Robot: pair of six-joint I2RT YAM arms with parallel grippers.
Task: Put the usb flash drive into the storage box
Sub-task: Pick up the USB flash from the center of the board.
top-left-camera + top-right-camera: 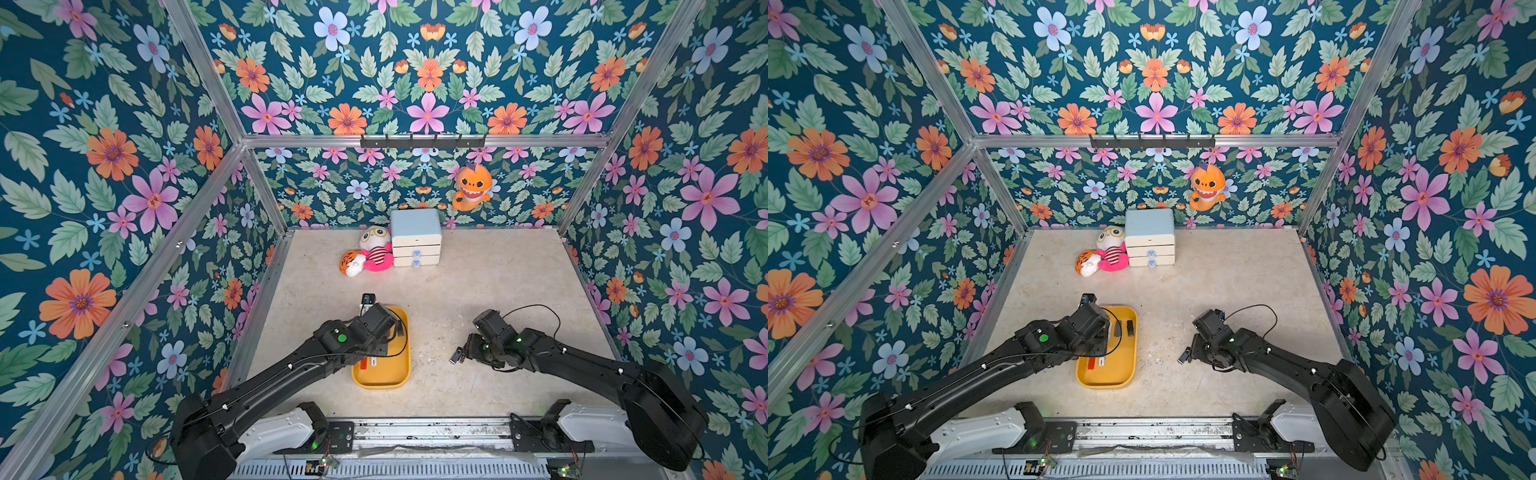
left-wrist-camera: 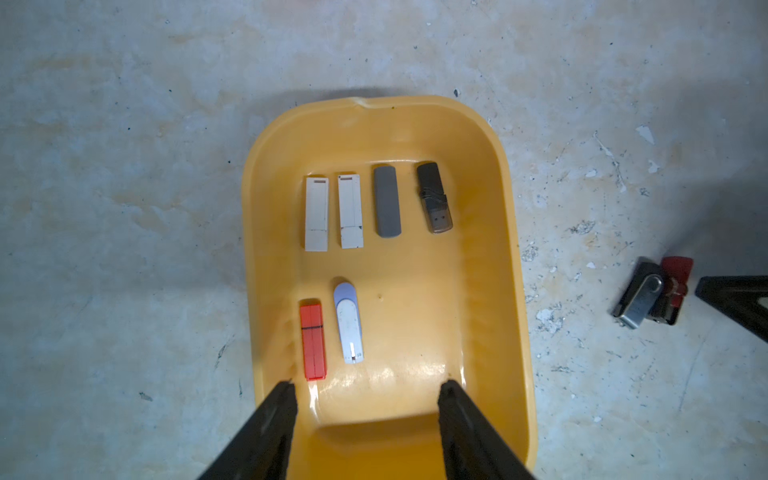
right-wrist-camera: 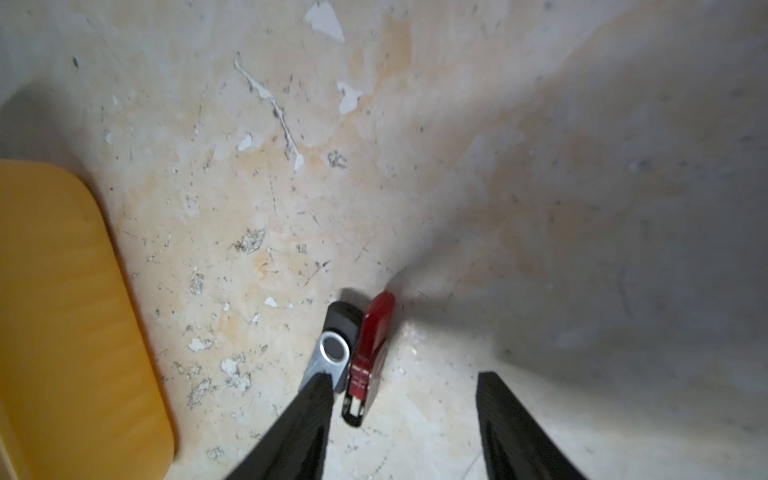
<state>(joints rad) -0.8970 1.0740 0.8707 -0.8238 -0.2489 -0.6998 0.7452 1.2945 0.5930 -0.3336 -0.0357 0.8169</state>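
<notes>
possibly shoves silver drive [image 3: 332, 353] aside, closing spread right gripper [image 3: 405, 376] on touching red drive [image 3: 375, 328]; holds left gripper [image 2: 369, 384] spread over box [image 2: 415, 291].

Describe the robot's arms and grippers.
The left arm and right arm are matte black on white base housings. Thin black cables loop near the wrists; a green light marks the left. The left gripper and right gripper have black, tapered fingers.

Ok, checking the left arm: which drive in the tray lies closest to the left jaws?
The orange-red drive, beside the pale blue-and-white one; its end nearly reaches a jaw tip, the others lie farther.
</notes>
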